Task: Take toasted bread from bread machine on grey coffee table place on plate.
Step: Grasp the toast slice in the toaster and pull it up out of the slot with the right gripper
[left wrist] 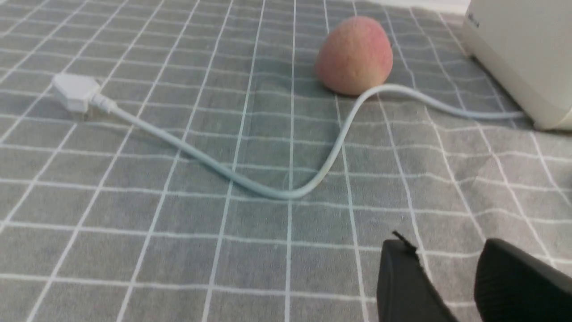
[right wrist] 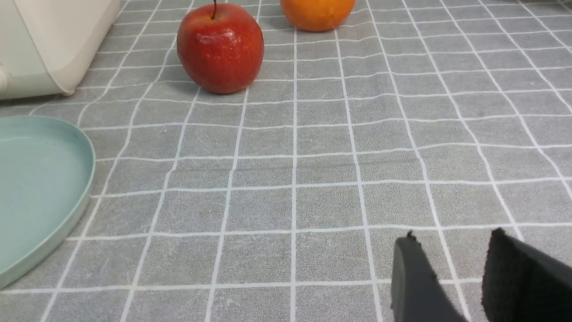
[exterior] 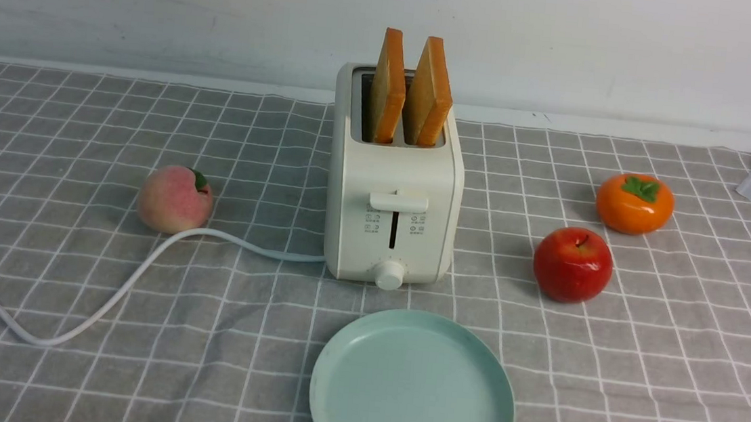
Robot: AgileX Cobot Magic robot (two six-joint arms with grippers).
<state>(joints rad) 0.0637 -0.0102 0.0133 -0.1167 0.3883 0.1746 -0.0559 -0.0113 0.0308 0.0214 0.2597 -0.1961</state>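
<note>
Nearby bread machine (exterior: pixel 393 199): peach (exterior: pixel 174 199), apple (exterior: pixel 573 264), persimmon (exterior: pixel 634 203)

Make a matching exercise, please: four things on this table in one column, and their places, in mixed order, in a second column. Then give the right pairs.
Column A
1. peach
2. red apple
3. plate
4. bread slices

Column B
a. standing upright in the slots of the toaster
b. left of the toaster, next to the white cord
c. right of the toaster, nearer the camera than the orange fruit
d. in front of the toaster, nearest the camera

Pairs: 1-b, 2-c, 3-d, 4-a
</note>
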